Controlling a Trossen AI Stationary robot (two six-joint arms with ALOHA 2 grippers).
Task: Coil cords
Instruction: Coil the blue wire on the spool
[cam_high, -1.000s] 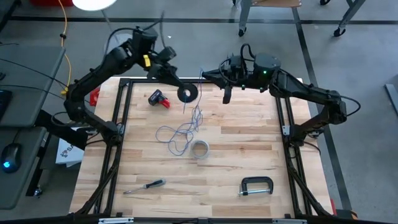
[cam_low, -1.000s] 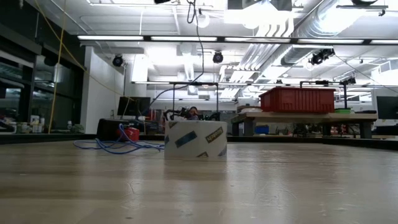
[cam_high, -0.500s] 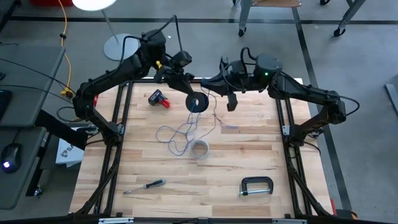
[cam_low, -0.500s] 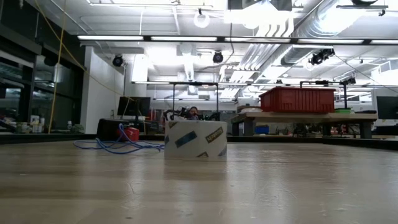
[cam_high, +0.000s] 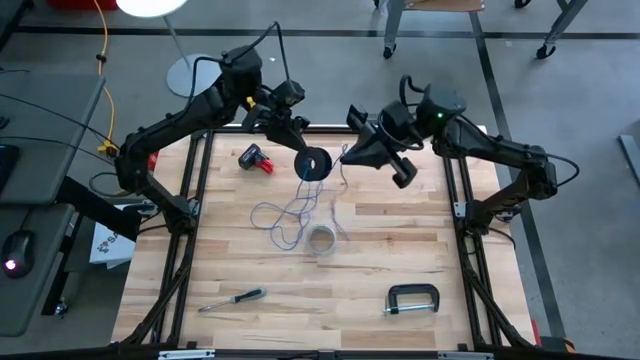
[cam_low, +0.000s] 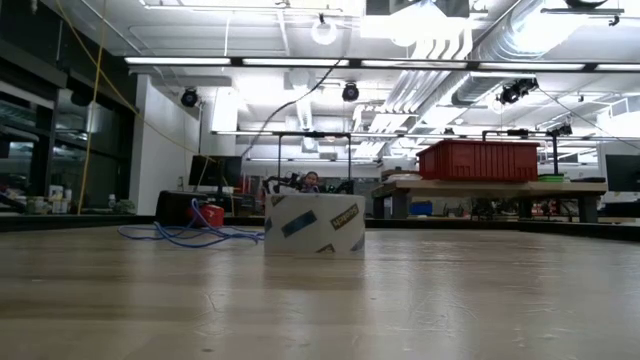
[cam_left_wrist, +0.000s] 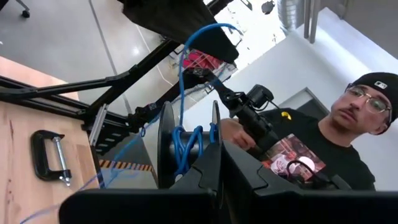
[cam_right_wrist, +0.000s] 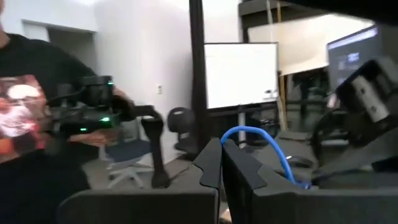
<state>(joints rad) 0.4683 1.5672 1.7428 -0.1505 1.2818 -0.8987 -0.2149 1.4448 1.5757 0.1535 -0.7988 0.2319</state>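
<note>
A black spool (cam_high: 316, 165) with blue cord wound on its core (cam_left_wrist: 186, 146) hangs above the table's far middle, with my left gripper (cam_high: 304, 152) shut on it. My right gripper (cam_high: 348, 155) is just right of the spool, shut on the blue cord (cam_right_wrist: 267, 146). From the spool the cord drops to loose loops (cam_high: 288, 215) lying on the wood, also seen in the low view (cam_low: 185, 236). I cannot pick out a separate pale grey cord among the loops. My left gripper pinches the rim of one spool flange (cam_left_wrist: 215, 127) between its two fingers, which come roughly level from the table's far left. The spool is lifted clear of the table, its flanges roughly flat. My right gripper pinches the blue cord (cam_right_wrist: 231, 132) at its fingertips, which point toward the spool. The cord leaves them in a slack arc (cam_left_wrist: 205, 28) and runs down to the spool's core. That stretch hangs clear of the table.
A tape roll (cam_high: 320, 240) stands just near of the loops. A red tool (cam_high: 256, 159) lies at the far left, a screwdriver (cam_high: 232, 298) at the near left, and a C-clamp (cam_high: 412, 300) at the near right. A person (cam_left_wrist: 323, 149) stands beyond the table holding a black device.
My left gripper has carried the spool toward the table's right and a little nearer, staying shut. My right gripper has swung its wrist so that its fingers now point left and nearer instead of straight left. The blue cord stays held between the two grippers.
</note>
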